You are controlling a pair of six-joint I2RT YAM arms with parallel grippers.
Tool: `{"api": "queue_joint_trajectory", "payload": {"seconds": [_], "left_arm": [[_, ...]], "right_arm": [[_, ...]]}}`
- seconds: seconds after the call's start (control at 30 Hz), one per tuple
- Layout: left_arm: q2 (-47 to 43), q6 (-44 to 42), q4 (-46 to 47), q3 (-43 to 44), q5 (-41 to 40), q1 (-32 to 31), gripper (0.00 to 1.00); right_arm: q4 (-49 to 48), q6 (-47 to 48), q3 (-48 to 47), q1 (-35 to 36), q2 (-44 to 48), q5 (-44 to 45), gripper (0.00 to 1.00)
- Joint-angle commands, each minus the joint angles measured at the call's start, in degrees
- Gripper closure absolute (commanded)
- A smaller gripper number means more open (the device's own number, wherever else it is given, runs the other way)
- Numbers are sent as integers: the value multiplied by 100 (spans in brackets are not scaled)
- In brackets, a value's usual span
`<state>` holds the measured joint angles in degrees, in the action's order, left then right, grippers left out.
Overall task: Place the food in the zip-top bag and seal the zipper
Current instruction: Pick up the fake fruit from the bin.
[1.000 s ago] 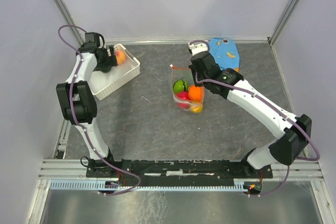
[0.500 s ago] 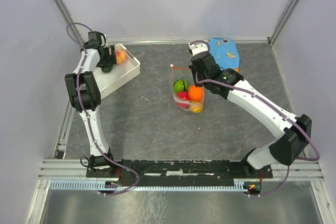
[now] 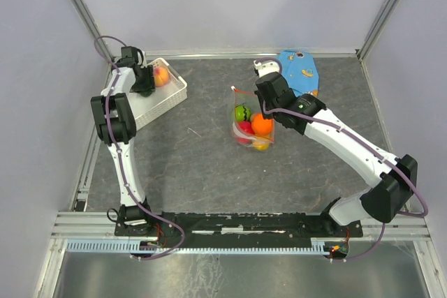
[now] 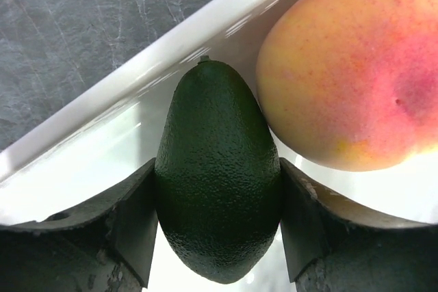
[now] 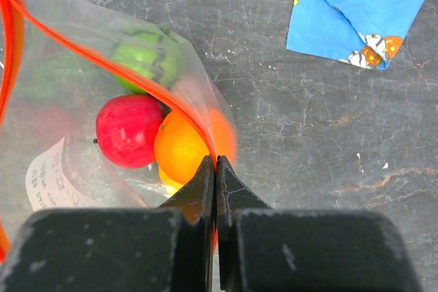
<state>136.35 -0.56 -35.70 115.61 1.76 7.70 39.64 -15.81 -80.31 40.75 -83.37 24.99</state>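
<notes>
My left gripper (image 4: 217, 227) is shut on the dark green fruit (image 4: 217, 176) inside the white basket (image 3: 155, 100). The peach-pink fruit (image 4: 352, 66) lies against it, also seen from above (image 3: 160, 75). My right gripper (image 5: 215, 162) is shut on the red-orange zipper (image 5: 130, 73) of the clear zip-top bag (image 3: 251, 122) and holds its mouth up. Inside the bag sit the striped green fruit (image 5: 147, 59), the red fruit (image 5: 128, 130), the orange fruit (image 5: 181, 147) and the yellow fruit (image 3: 260, 144).
A blue patterned cloth (image 3: 299, 71) lies at the back right of the grey table, beside my right arm. The basket's white rim (image 4: 178, 32) runs close ahead of my left gripper. Grey walls stand at the back and both sides.
My left arm has lowered its gripper into the basket. My right gripper has shifted slightly right, pulling the bag with it.
</notes>
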Motion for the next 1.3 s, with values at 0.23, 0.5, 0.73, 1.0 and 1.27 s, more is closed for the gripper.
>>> {"api": "queue_joint_trajectory", "payload": {"seconds": [0.23,0.5,0.73,1.0,1.27], "left_arm": [[-1430,424,620,-994,126,21,61],[-2880,910,746,-2076,478,25,65],[-4221,1262,761,-3134,1090,20,66],[-5592,1616,1011,-4067,2201,-157,66],[-6497,1326,1035,-4353,2635,-1068,65]], "right_arm": [[-251,46,86,-23,300,293,98],[-354,123,-79,-20,223,258,99],[-464,-18,-71,-19,255,123,98],[-418,30,-190,-16,280,33,98],[-264,11,-451,-16,172,-208,98]]}}
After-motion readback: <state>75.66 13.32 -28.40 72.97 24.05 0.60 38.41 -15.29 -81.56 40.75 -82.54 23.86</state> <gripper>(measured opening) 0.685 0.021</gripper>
